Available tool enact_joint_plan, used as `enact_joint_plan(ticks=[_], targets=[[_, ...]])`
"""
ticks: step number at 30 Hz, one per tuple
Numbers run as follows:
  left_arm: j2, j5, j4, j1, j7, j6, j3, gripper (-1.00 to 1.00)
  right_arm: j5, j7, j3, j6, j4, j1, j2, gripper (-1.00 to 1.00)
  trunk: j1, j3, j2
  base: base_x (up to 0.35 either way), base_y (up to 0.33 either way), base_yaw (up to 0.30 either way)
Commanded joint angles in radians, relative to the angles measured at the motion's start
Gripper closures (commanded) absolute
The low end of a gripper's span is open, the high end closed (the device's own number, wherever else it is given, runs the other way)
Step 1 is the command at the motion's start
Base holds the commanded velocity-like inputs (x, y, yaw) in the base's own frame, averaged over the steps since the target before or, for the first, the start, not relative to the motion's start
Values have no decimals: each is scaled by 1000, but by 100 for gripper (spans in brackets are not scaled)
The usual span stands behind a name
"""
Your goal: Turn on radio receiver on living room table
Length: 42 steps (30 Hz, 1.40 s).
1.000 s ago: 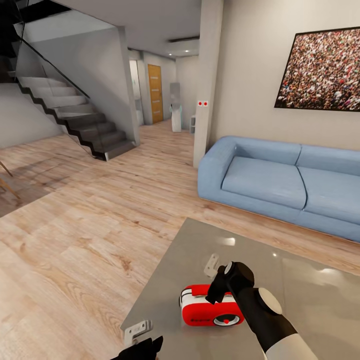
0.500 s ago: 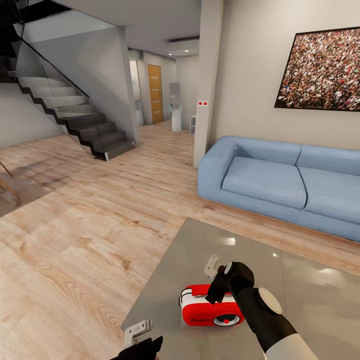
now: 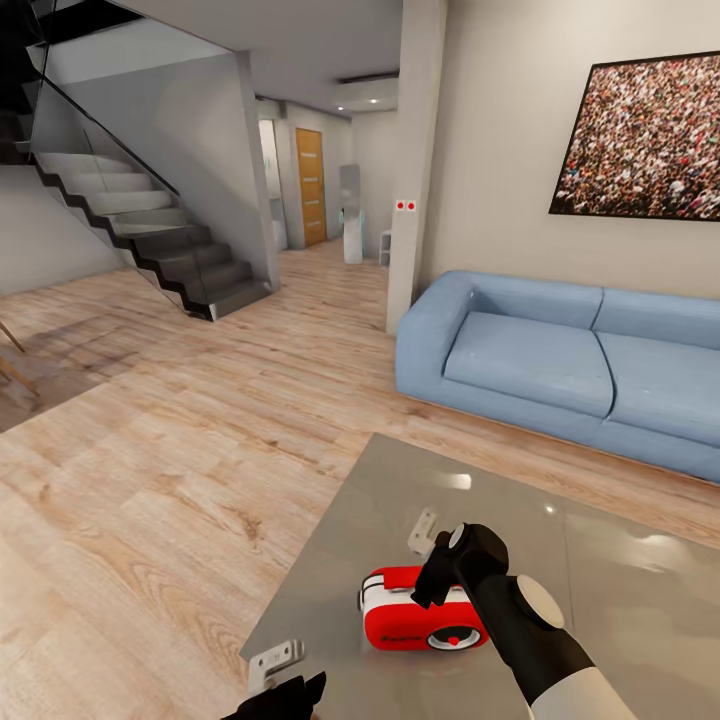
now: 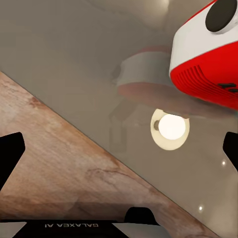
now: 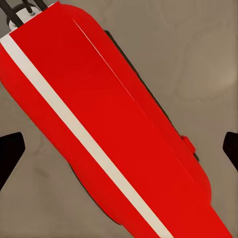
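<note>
Radio receiver (image 3: pixel 425 622), red with white side trim and round dial, sat on my glossy worktop (image 3: pixel 620 590); right gripper (image 3: pixel 432 585) jaws spread open above it, left gripper (image 3: pixel 285 697) jaws also apart.

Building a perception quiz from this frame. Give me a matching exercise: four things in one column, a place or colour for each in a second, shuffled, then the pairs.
Column 1:
1. radio receiver
2. sofa
3. right gripper
4. framed crowd picture

Column 2:
A. light blue, against the wall
B. hanging on the beige wall above the sofa
C. red with white trim, on the table
D. black, right over the radio's top

Pairs: 1-C, 2-A, 3-D, 4-B
</note>
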Motion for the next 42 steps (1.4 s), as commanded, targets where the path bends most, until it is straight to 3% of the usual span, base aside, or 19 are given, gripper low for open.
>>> enact_joint_plan(ticks=[1,18,25,42], targets=[[0,0,0,0,0,0,0,-100,0,0,0,0,0,0,0,-100,0,0,0,0,0,0],[0,0,0,0,0,0,-1,-100,0,0,0,0,1,0,0,-100,0,0,0,0,0,0],[0,0,0,0,0,0,-1,-100,0,0,0,0,1,0,0,-100,27,-22,-49,0,0,0],[2,0,-1,0,0,0,-1,-100,0,0,0,1,1,0,0,-100,27,-22,-49,0,0,0]])
